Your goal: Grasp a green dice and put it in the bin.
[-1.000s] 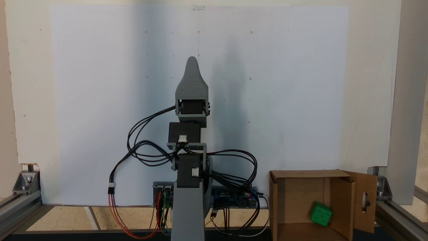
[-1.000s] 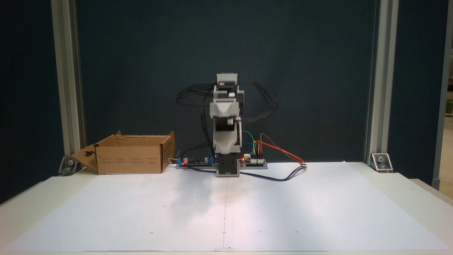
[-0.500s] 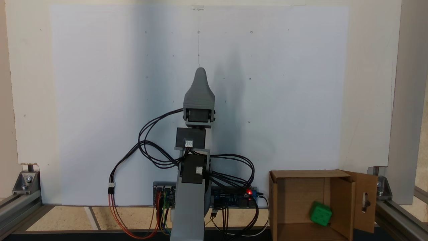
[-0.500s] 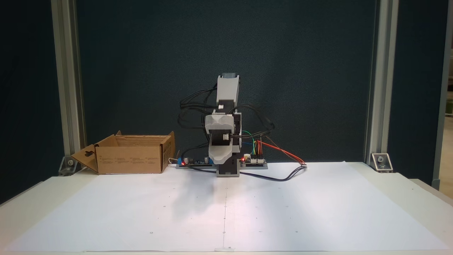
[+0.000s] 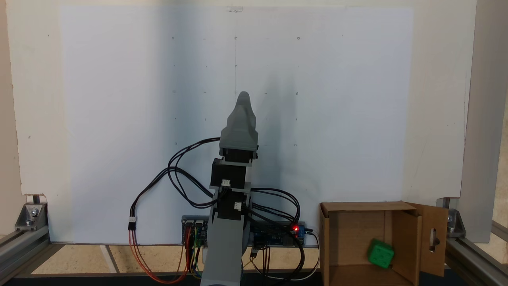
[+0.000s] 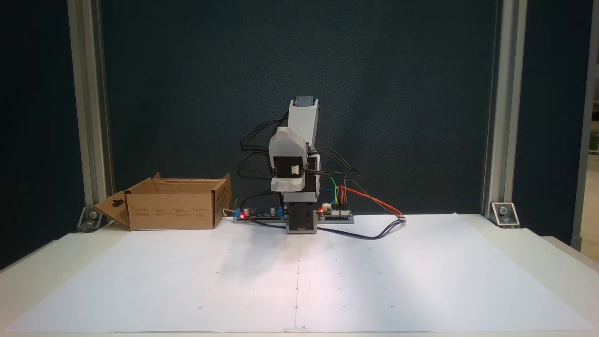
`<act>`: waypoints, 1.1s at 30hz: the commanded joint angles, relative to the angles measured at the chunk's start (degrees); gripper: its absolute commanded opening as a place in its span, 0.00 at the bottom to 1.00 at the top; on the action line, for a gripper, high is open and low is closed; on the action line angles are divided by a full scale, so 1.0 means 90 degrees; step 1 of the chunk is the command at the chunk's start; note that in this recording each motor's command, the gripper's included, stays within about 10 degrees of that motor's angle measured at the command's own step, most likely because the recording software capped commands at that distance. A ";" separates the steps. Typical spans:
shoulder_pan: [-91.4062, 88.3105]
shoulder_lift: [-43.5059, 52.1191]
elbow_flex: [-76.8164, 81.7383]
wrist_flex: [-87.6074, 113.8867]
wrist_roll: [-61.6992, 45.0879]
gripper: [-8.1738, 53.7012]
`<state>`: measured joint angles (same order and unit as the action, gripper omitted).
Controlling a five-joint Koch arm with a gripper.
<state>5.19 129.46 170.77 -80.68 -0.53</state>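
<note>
Green dice [image 5: 380,254]: inside the bin, low against the inner right wall as a fixed view shows it, resting tilted on the cardboard floor.
Bin [image 5: 344,238]: open-topped cardboard box beside the arm's base, slotted flap hanging outward; seen closed-sided from the front in a fixed view [image 6: 171,210].
Task state: by the look of it done, dice already boxed, nothing left on the white sheet.
Fingers: folded over the base, pointing up the sheet in a fixed view [image 5: 243,96]; one tip visible, jaws stacked one behind the other, so spread or pressed together cannot be told; nothing seen between them.
Arm [image 6: 295,164]: tucked compactly above its base, cables looping either side.
Step in hand: judged a retreat to rest.
Doing it well: fold slowly and straight down over the base, well apart from the bin's near wall; keep the cable loops free of the joints; avoid brushing the flap, since a light box could shift and tip the dice out.
Change from a second ago: gripper tip lower on the sheet in the top-down fixed view, drawn closer to the base; from the front, upper link raised upright and the gripper housing sunk nearer the table.
Unchanged: dice and bin in the same spots, red board light lit.
</note>
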 commanded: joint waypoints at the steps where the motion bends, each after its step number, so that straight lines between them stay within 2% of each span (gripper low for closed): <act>1: 0.0000 0.0703 -0.0068 -0.0469 0.0195 0.84; 11: 0.0000 0.0703 0.0908 -0.0889 0.0215 0.85; 33: -0.0059 0.0684 0.0928 -0.0840 0.0205 0.85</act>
<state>4.66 129.46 176.31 -84.64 -0.53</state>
